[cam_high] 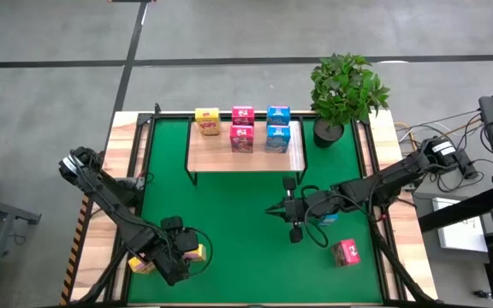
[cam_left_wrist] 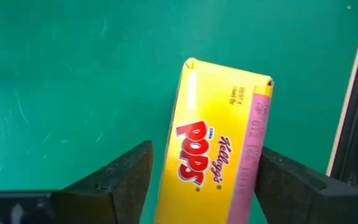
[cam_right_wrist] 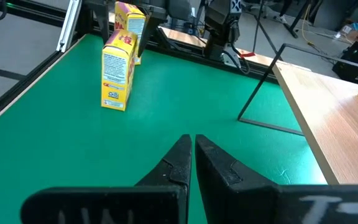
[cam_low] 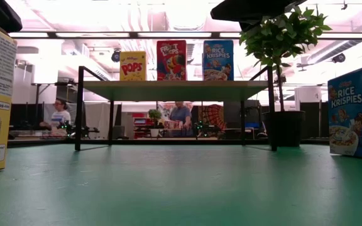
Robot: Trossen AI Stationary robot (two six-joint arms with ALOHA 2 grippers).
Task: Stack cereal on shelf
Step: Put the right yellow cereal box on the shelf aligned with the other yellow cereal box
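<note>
step: pick-up of a yellow Pops box (cam_left_wrist: 213,155) at the near-left corner of the green mat (cam_high: 229,214); judged mid-task, 5 boxes already on shelf, others off it.
left gripper (cam_high: 181,250): over the yellow box, fingers (cam_left_wrist: 120,180) spread on either side of it; can't tell if pads touch yet.
right gripper (cam_high: 294,208): waits over mid-mat, fingers pressed shut, holding nothing.
shelf (cam_high: 221,158): far side of mat, w/ 1 yellow (cam_high: 207,120), 2 pink-red (cam_high: 242,128), 2 blue (cam_high: 277,128) on it.
other boxes: second yellow box (cam_right_wrist: 117,73) stands just beside the first; pink-red box (cam_high: 346,252) lies on mat near right.
next move (judgement): close on box sides, lift clear, carry to shelf, set by the lone yellow box.
writing: "POPS" + "Kellogg's" on yellow box; low view shows "POPS" (cam_low: 132,66), a red box w/ print too blurred (cam_low: 171,60), "RICE KRISPIES" (cam_low: 217,59) on shelf; nearer blue box (cam_low: 356,112) also "RICE KRISPIES".
</note>
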